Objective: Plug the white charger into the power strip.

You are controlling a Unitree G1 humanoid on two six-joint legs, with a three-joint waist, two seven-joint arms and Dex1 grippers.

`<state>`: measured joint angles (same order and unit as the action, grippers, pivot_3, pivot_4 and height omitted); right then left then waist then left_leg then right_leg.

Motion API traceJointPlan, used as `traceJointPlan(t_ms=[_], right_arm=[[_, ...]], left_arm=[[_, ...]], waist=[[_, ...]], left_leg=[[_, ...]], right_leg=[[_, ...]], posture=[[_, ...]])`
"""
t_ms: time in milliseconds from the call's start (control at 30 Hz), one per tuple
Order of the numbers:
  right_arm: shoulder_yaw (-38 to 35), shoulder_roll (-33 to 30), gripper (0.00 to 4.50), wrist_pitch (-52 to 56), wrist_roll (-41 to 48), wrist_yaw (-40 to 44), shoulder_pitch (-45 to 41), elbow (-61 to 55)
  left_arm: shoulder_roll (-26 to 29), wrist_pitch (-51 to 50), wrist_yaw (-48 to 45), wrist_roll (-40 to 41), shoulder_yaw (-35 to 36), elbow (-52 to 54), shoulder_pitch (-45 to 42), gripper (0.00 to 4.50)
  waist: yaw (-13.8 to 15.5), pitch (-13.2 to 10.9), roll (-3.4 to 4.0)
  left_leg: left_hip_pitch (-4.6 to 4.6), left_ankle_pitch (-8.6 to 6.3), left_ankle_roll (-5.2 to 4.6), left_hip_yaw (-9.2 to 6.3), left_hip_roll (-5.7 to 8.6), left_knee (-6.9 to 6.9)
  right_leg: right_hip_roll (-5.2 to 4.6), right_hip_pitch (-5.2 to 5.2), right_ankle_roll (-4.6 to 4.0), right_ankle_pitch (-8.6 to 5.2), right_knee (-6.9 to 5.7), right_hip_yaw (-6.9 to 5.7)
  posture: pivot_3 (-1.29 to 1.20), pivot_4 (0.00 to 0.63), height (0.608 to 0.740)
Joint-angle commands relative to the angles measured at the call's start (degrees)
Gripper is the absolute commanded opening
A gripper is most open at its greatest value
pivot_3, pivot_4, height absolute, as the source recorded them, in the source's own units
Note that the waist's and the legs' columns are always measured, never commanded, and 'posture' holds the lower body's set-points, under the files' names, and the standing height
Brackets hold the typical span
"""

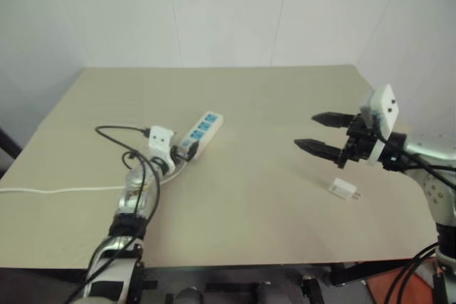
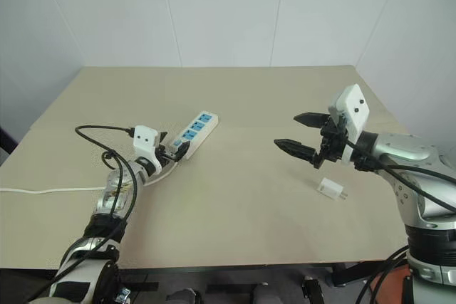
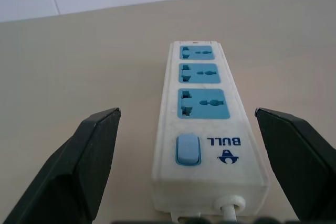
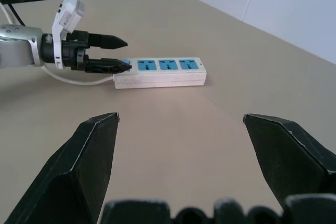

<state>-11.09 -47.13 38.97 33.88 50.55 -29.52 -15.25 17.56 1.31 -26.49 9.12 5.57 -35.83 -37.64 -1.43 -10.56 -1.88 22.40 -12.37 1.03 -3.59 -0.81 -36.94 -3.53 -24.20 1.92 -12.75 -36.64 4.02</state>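
The power strip is a long white bar with three blue sockets, lying on the left half of the table. My left gripper is open at its switch end. In the left wrist view its fingers stand well apart on either side of the power strip, clear of it. The white charger, a small cube, lies on the table near the right edge. My right gripper hovers open and empty above and just behind the charger, pointing left toward the strip.
The beige table stands against white walls. A thin white cord runs from the strip toward the left edge. Black cables loop off my left arm onto the table.
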Motion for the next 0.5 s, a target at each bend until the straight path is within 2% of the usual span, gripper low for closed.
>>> traceJointPlan(t_ms=[33, 267, 500], right_arm=[[-0.81, 0.07, 4.50, 0.29, 1.23, -0.52, -0.64, -1.92], [-1.63, 0.08, 4.50, 0.96, 3.02, -0.79, -0.24, -2.93], [-2.16, -0.40, 4.50, 1.68, 4.40, -1.13, -0.48, -3.62]], left_arm=[[-0.47, 4.57, -1.27, -0.66, -0.04, -5.30, -2.87, 4.48], [-1.82, 9.50, -1.55, -1.85, -0.24, -15.33, -6.29, 4.48], [-2.59, 9.92, -0.98, -2.71, 0.01, -21.37, -8.36, 4.48]], waist=[[0.06, 0.00, 0.00], [0.14, 0.01, -0.01], [0.44, 0.02, -0.02]], left_leg=[[0.00, 0.00, 0.00, 0.00, 0.00, 0.00], [-0.04, 0.00, 0.00, 0.00, 0.01, -0.01], [-0.09, 0.00, 0.00, 0.00, 0.02, -0.04]], right_leg=[[0.00, 0.01, 0.00, 0.00, 0.00, 0.00], [-0.01, 0.04, 0.02, 0.01, -0.02, 0.00], [0.00, 0.11, 0.07, 0.02, -0.03, 0.00]], posture=[[0.00, 0.150, 0.740], [0.00, 0.150, 0.740], [0.00, 0.150, 0.740]])
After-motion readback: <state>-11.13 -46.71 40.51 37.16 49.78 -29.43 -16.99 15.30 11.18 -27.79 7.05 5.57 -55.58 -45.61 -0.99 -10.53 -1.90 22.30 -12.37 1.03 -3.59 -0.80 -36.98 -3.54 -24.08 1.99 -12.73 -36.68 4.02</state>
